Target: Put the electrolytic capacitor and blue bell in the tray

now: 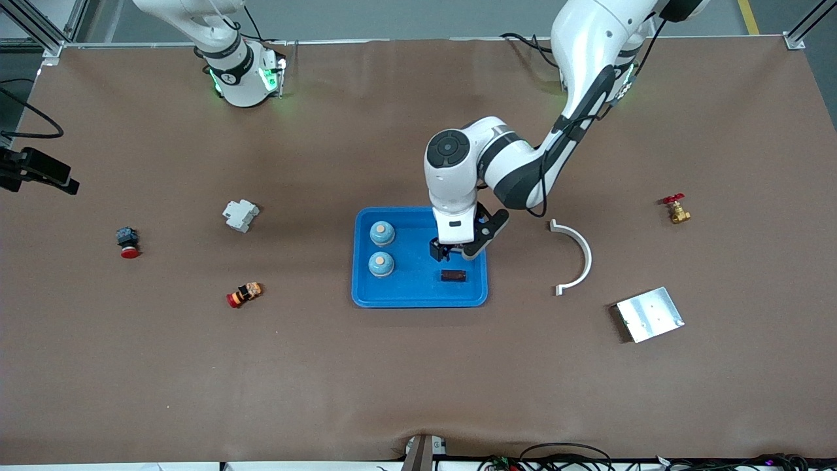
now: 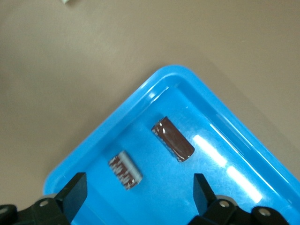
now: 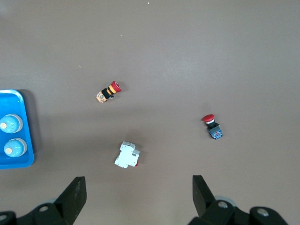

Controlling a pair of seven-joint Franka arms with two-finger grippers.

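Silver plate point(image 1: 649, 314) untouched; left gripper point(image 1: 451, 251) wide, empty over tray point(image 1: 418, 297); capacitor point(image 1: 453, 276) placed; retreat next; right gripper point(image 3: 136, 197) wide, waiting.

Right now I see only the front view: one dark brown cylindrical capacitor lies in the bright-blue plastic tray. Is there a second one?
Observer: Yes. The left wrist view shows a second capacitor, grey-banded, beside the brown capacitor, under the open left gripper.
Operator: And the right gripper? I cannot see it.
Observer: The right gripper waits open and empty, high above the table near the white circuit breaker.
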